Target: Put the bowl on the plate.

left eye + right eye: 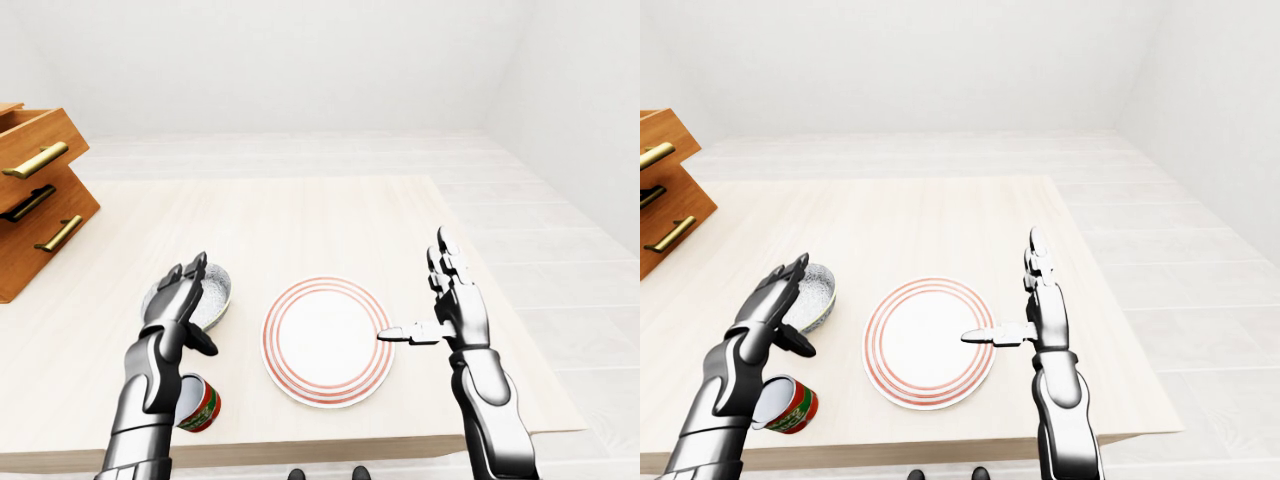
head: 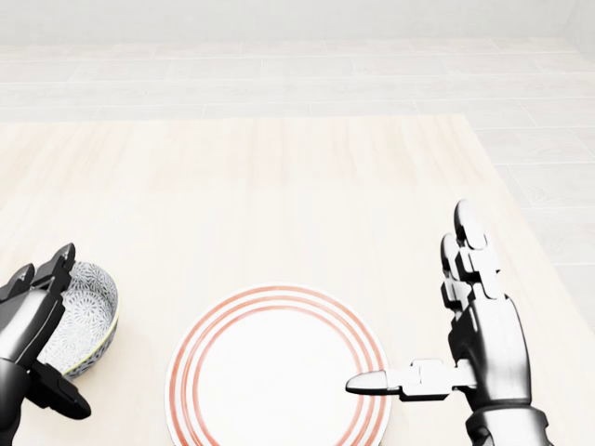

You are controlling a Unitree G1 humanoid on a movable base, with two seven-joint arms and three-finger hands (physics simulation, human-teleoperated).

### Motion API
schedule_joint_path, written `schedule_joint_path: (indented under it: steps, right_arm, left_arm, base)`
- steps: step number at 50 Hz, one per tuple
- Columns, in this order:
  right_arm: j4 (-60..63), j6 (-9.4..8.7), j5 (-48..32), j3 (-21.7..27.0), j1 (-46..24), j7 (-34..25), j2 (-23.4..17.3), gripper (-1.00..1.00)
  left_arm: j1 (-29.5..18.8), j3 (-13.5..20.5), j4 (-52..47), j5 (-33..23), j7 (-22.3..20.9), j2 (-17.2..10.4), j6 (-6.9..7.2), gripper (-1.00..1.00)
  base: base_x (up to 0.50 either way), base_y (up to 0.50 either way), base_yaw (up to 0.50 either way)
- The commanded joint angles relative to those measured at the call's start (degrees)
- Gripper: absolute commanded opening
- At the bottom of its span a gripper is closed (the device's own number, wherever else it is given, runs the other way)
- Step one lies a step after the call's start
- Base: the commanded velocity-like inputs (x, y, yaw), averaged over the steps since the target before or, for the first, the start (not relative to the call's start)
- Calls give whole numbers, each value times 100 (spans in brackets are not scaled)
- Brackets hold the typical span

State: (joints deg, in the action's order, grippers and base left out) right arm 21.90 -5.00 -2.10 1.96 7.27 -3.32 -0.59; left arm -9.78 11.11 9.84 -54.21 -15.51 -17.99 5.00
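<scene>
A grey patterned bowl (image 2: 91,309) stands upright on the table at the head view's lower left. To its right lies the white plate (image 2: 276,367) with red rings, nothing on it. My left hand (image 2: 51,334) is open and hangs over the bowl's left side: its fingers are spread above the rim and its thumb is low at the bowl's near edge, so the bowl is not gripped. My right hand (image 2: 414,311) is open to the right of the plate, its fingers pointing up the view and its thumb reaching over the plate's right rim.
A wooden drawer chest (image 1: 30,195) with brass handles stands at the table's left. A red and green can (image 1: 200,405) lies under my left forearm near the table's lower edge. The pale wooden table (image 1: 300,220) ends just right of my right hand.
</scene>
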Motion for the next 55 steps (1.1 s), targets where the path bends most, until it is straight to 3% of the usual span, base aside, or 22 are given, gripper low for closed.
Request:
schedule_joint_path:
  steps: [1,55]
  right_arm:
    - [94,0,-13,-10,12,-10,-6,100]
    - [109,0,-9,-25,69,-1,13,100]
  left_arm:
    - [33,-27,97,-11,94,13,0,100]
    - [28,-92,942,-127,686,-126,0,100]
  base:
    - [0,0,0]
    - [0,0,0]
